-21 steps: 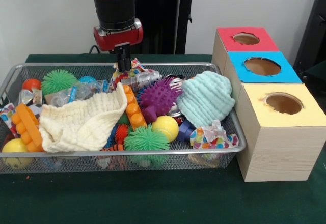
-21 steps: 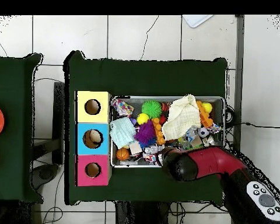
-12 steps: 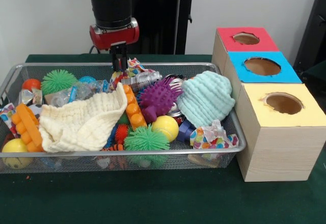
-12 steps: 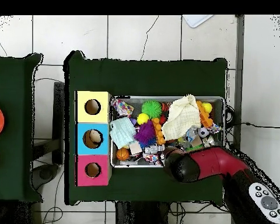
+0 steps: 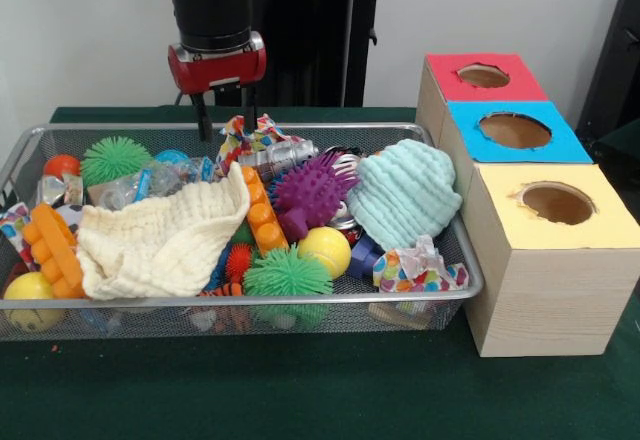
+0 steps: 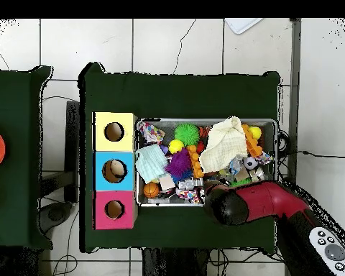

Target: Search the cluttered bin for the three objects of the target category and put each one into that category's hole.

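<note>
Gripper (image 5: 224,120) spread wide, empty, hovering over back edge of wire mesh bin (image 5: 300,302), right above colorful crinkly wrapper (image 5: 250,136). In bin: cream cloth (image 5: 165,240) front-left, purple spiky ball (image 5: 308,190) mid, mint cloth (image 5: 405,192) right end. Red (image 5: 484,78), blue (image 5: 515,131), yellow (image 5: 556,204) hole boxes just beside bin's right end.

Red and black arm (image 5: 212,5) — ribbed black sleeve, red collar — ending in a thin, black two-pronged claw (image 5: 224,113).
</note>
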